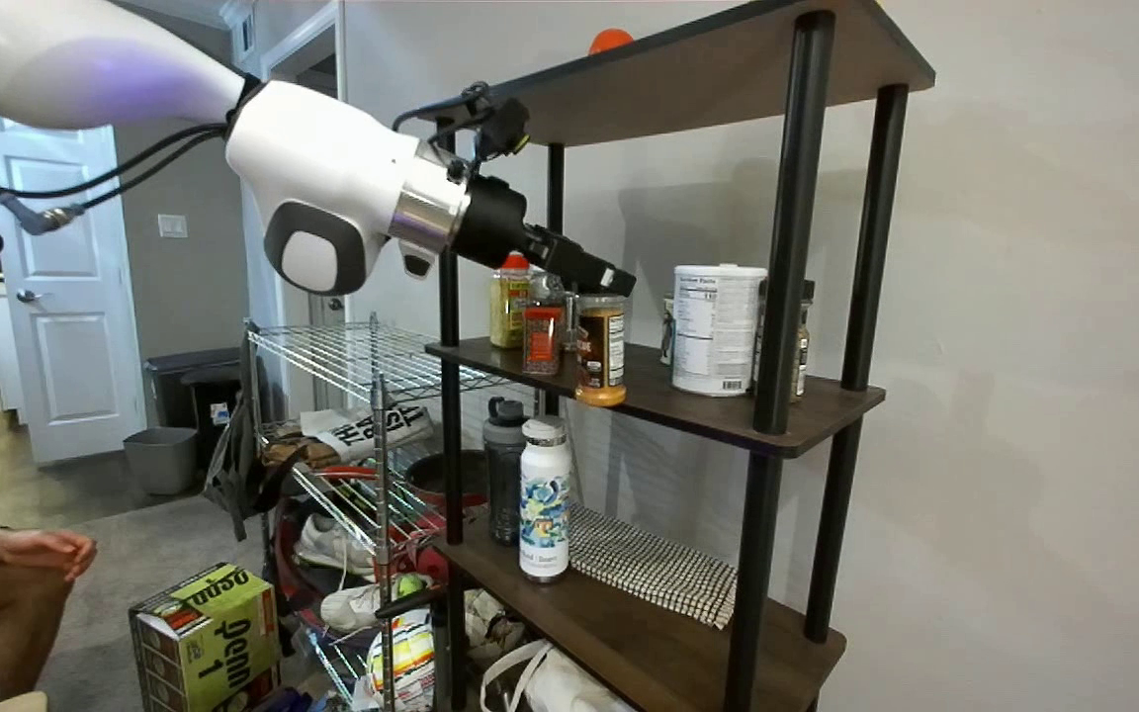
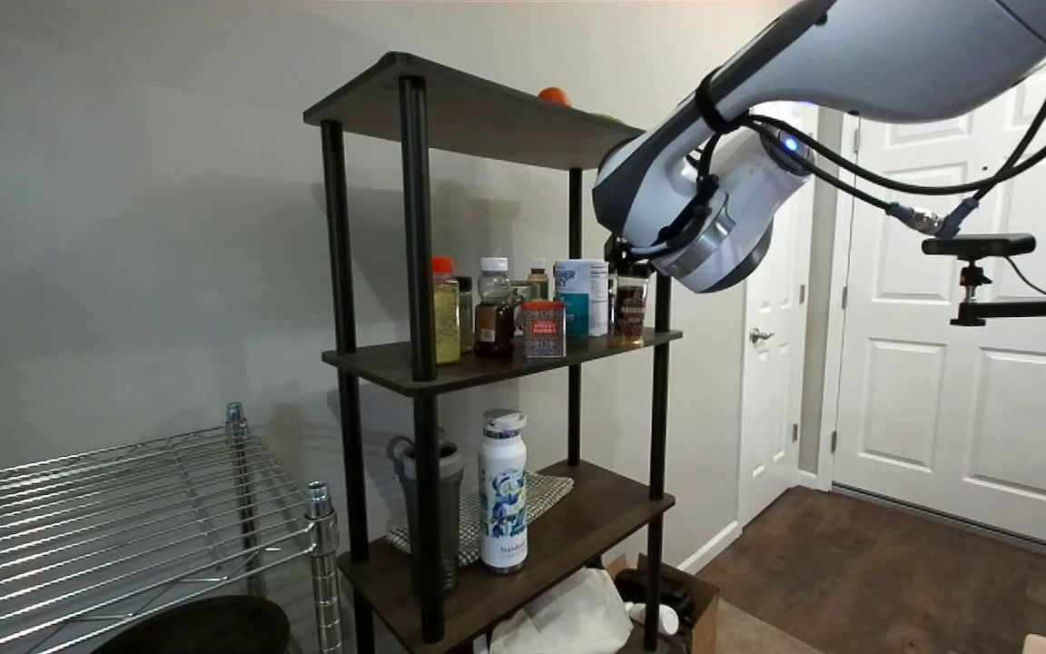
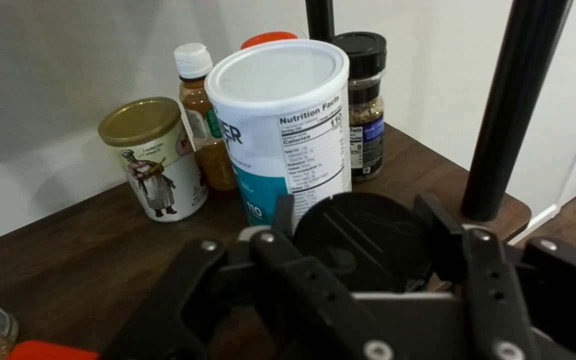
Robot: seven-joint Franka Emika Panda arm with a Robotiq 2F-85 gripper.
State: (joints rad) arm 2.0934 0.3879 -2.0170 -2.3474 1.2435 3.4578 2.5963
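Open shelf (image 3: pixel 83 265) in front of gold-lidded tin (image 3: pixel 155 165) — white canister (image 3: pixel 283 132) behind jar (image 3: pixel 360 237), gap uncertain — black post (image 3: pixel 512 115) beyond

Claw (image 3: pixel 359 220) is gripping a black-lidded jar (image 3: pixel 360 250), fingers (image 3: pixel 438 235) flanking it; white canister (image 3: pixel 283 130) is standing just behind on the brown shelf (image 3: pixel 93 260); in the wrist view, gold-lidded tin (image 3: pixel 153 165) and white-capped bottle (image 3: pixel 203 122) are sitting left of the canister, dark-capped spice jar (image 3: pixel 366 107) right; black post (image 3: pixel 514 110) is rising near the shelf corner
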